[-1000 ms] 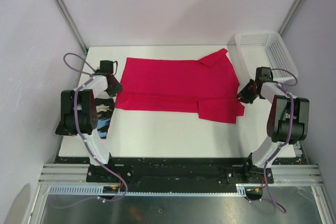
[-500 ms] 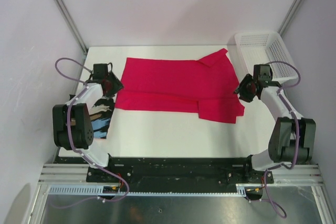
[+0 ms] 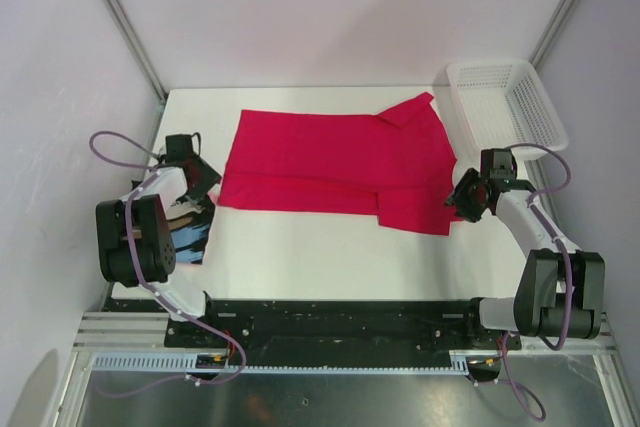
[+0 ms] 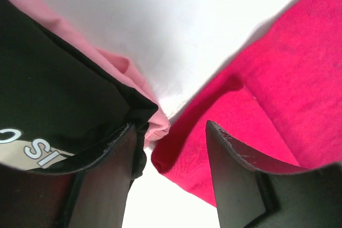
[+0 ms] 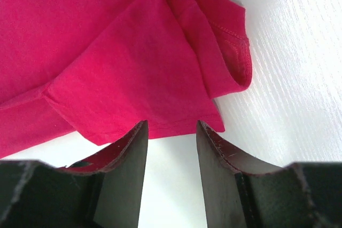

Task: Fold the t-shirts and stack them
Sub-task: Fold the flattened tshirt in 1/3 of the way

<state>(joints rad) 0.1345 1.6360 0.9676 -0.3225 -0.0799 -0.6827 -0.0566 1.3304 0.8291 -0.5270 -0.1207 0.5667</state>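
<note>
Now L claw (image 4: pixel 169 127), R claw (image 5: pixel 171 124) low, parted, flanking pink shirt (image 3: pixel 330 162).

The left tool (image 3: pixel 207 182) has eased a little toward 7 o'clock and now sits at the near-left corner of the pink shirt (image 3: pixel 330 162), close against the black shirt (image 3: pixel 190 232). Its elbow has dropped from its raised pose, and its cable loop (image 3: pixel 108 142) has swung out toward 9 o'clock. The right tool (image 3: pixel 460 197) first nudged toward 12 o'clock, then came back toward 6 o'clock to the near-right sleeve hem. Its elbow has sunk toward the near edge of the worktop (image 3: pixel 320 257).
</note>
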